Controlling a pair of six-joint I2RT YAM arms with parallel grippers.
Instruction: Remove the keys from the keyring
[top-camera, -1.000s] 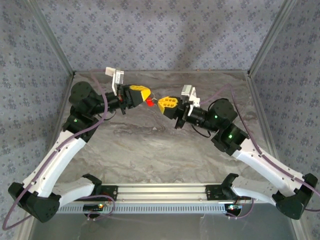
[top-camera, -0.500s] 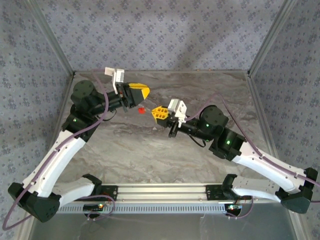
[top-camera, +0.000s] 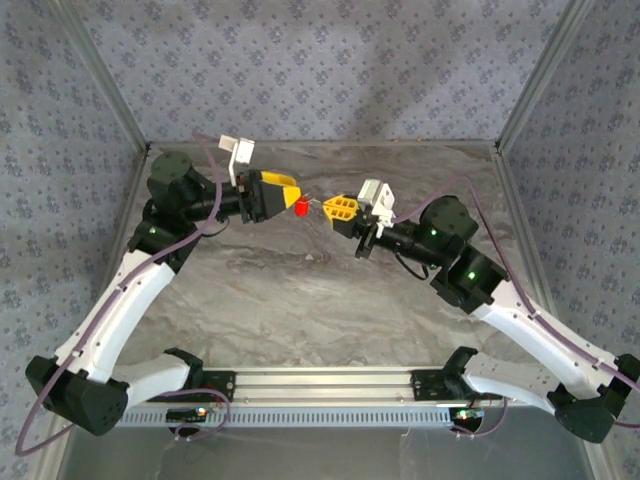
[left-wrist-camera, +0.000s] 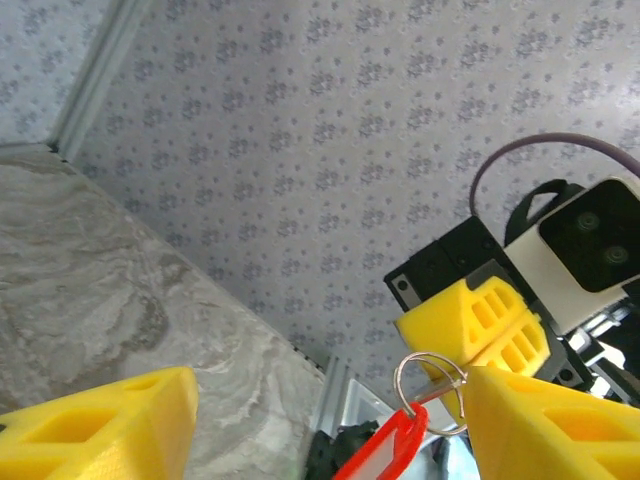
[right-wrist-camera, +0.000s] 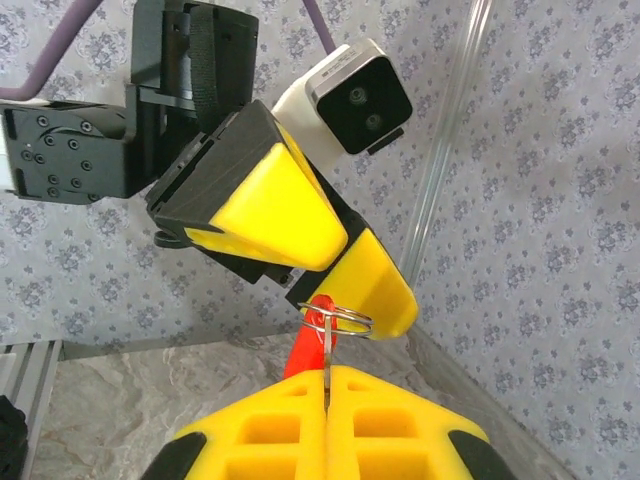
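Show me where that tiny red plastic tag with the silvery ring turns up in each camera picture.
Top external: the tiny red plastic keyring with its silvery metal ring sits just above centre.
Left wrist: keyring at the bottom edge, right of centre.
Right wrist: keyring at centre, slightly low.
Shared landmark: grey marbled tabletop.

Both arms were bent at the elbow and reached inward, with the left gripper (top-camera: 289, 196) and the right gripper (top-camera: 329, 208) held tip to tip, near each other but apart. The left fingers (left-wrist-camera: 100, 420) were spread wide, while the right fingers (right-wrist-camera: 260, 440) were pressed together
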